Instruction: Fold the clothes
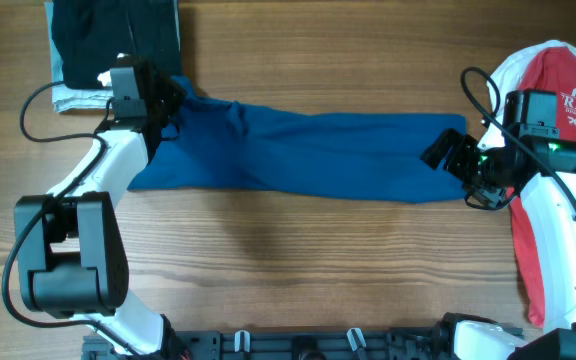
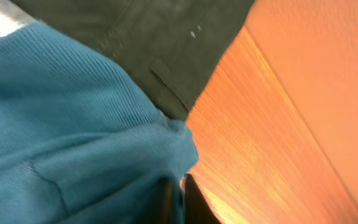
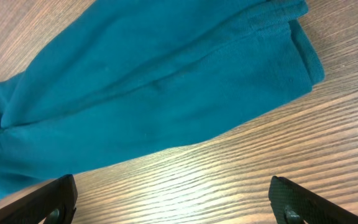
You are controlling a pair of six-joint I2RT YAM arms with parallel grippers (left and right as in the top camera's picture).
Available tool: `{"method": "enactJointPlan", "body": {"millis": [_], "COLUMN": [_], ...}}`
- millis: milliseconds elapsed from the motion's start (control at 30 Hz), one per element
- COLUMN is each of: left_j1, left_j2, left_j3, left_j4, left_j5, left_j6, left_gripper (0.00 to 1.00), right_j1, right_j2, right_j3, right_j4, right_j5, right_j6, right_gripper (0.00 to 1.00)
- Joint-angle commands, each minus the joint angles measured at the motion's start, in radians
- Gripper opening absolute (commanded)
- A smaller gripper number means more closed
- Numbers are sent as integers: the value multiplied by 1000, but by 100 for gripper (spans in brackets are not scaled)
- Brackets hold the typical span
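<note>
The dark blue shirt [image 1: 298, 152] lies folded into a long band across the middle of the table. My left gripper [image 1: 175, 100] is shut on its upper left corner; the left wrist view shows the fingers [image 2: 174, 198] pinching the blue cloth [image 2: 73, 143]. My right gripper [image 1: 446, 152] is open and empty at the shirt's right end; in the right wrist view [image 3: 173, 202] its fingers hover over bare wood just off the blue cloth [image 3: 154, 93]. A red T-shirt with white lettering [image 1: 558, 150] lies under the right arm.
A dark garment [image 1: 118, 35] on a pale one [image 1: 68, 95] lies at the back left; it also shows in the left wrist view [image 2: 148, 37]. Wooden table [image 1: 298, 260] spreads in front of the shirt.
</note>
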Motion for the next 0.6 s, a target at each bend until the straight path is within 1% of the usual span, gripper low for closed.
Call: {"method": "enactJointPlan", "body": {"millis": [0,33,67,133,200,267,300,333,367,400,433,467,500,533,567], "left_j1": [7,7,7,7,7,7,7,7,7,6,6,5,3,-1,-6], "left_j2": [13,13,13,13,-16,-88,-114,-175,-251,-297,-330,-333,-316,-294,-266], "left_j3": [10,10,10,10,10,10,10,10,10,10,10,10,10,8,2], "left_j4": [-16,-23,-34,-56,-119,-212,-240,-302,-372,-417,-471,-523,-579,-608,-627], "left_j5": [-96,-97,-97,-96,-97,-96,-97,-96,-96,-96,-84,-53,-3,37,79], "left_j6": [-2,0,0,1,62,106,106,106,106,106,106,106,105,105,106], "left_gripper": [69,89,100,100,100,100,100,100,100,96,78,50,38,31,24], "right_j1": [-2,-2,-2,-2,-2,2,5,6,6,6,8,17,29,40,52], "right_j2": [4,4,4,4,4,4,4,6,8,10,18,37,63,92,129], "right_j3": [0,0,0,0,0,0,0,0,0,0,0,0,0,0,0], "right_j4": [3,5,7,6,6,6,6,9,23,46,85,127,150,160,164], "right_j5": [16,16,16,16,16,-16,-32,-78,-109,-147,-191,-189,-182,-180,-180], "right_j6": [4,5,5,4,2,-123,-159,-196,-198,-196,-177,-148,-145,-144,-140], "right_gripper": [100,99,99,100,99,99,95,83,60,38,20,13,8,4,4]}}
